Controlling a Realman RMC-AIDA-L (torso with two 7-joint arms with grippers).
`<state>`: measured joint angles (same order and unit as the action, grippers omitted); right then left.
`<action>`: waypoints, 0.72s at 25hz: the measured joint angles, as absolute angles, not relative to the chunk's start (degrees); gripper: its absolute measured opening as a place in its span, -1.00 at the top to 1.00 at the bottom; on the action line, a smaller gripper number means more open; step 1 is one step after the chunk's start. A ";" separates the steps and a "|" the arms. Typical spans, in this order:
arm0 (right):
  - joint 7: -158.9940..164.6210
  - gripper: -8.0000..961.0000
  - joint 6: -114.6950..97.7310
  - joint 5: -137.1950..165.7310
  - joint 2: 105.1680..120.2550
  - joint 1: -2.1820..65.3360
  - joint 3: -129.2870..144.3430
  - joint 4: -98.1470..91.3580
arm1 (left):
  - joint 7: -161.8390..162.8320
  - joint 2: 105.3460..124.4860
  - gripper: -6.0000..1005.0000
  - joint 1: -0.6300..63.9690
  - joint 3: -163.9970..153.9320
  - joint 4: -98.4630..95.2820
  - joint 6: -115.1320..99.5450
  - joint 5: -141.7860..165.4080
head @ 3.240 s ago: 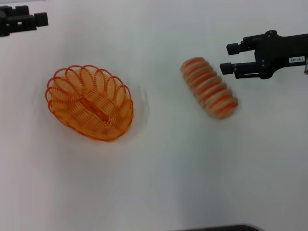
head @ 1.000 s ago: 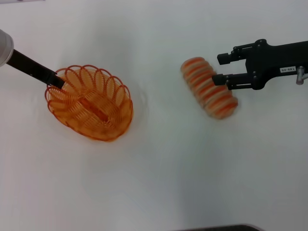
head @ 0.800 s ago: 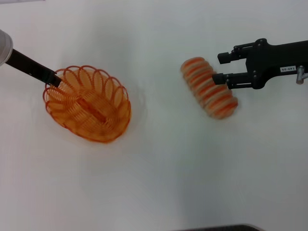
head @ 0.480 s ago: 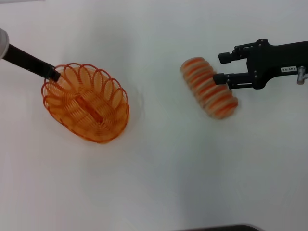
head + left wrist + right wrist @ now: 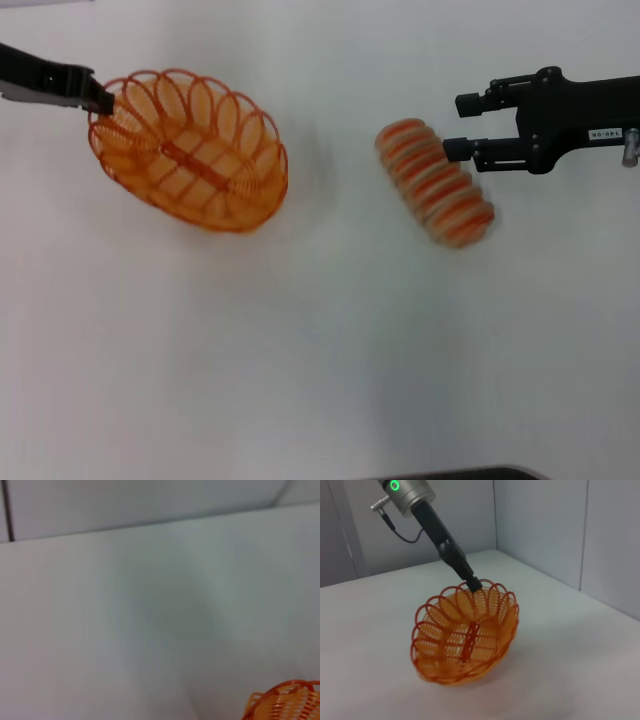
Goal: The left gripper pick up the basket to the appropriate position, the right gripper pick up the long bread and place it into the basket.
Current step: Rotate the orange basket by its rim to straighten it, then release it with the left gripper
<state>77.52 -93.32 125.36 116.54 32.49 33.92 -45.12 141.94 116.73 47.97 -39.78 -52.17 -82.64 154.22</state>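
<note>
Left gripper [image 5: 97,98] pinching oval orange wire basket [image 5: 190,150] by rim, tilted off table [image 5: 320,350]; could slip. Right gripper [image 5: 457,126] fingers spread beside ridged tan-orange long bread [image 5: 436,183]; may nudge it.

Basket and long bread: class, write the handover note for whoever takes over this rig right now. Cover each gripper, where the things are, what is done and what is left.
Left gripper: shut on the rim of the basket, at its far-left end; the basket hangs tilted, lifted off the table.
Right gripper: open, fingers hovering just above the far end of the long bread, not closed on it.
Long bread: lying on the table, right of the basket.
Done: basket grasped and raised.
Left: set the basket in position, close on the bread, lift it and place it in the basket.
</note>
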 joint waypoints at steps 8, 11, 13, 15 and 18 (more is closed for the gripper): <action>74.50 -0.29 -95.00 124.65 117.14 32.15 33.93 -45.06 | 153.60 117.37 0.88 46.57 -39.25 -53.44 -81.54 154.14; 73.90 -0.29 -95.51 124.63 117.15 31.91 33.93 -45.20 | 156.37 118.38 0.89 45.13 -39.23 -53.69 -79.52 153.88; 73.51 -0.29 -95.57 124.63 117.16 31.84 33.95 -45.24 | 157.96 119.21 0.89 44.13 -39.16 -53.50 -78.16 153.85; 73.33 -0.29 -95.65 124.62 117.11 31.83 34.20 -45.25 | 158.97 119.86 0.89 43.23 -39.06 -53.54 -77.04 153.55; 73.04 -0.29 -96.15 124.62 116.88 31.81 34.47 -45.26 | 159.99 121.11 0.89 40.80 -38.87 -53.79 -75.36 150.87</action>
<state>73.04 -96.15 124.62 116.88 31.81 34.47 -45.26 159.99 121.11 40.80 -38.87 -53.79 -75.36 150.87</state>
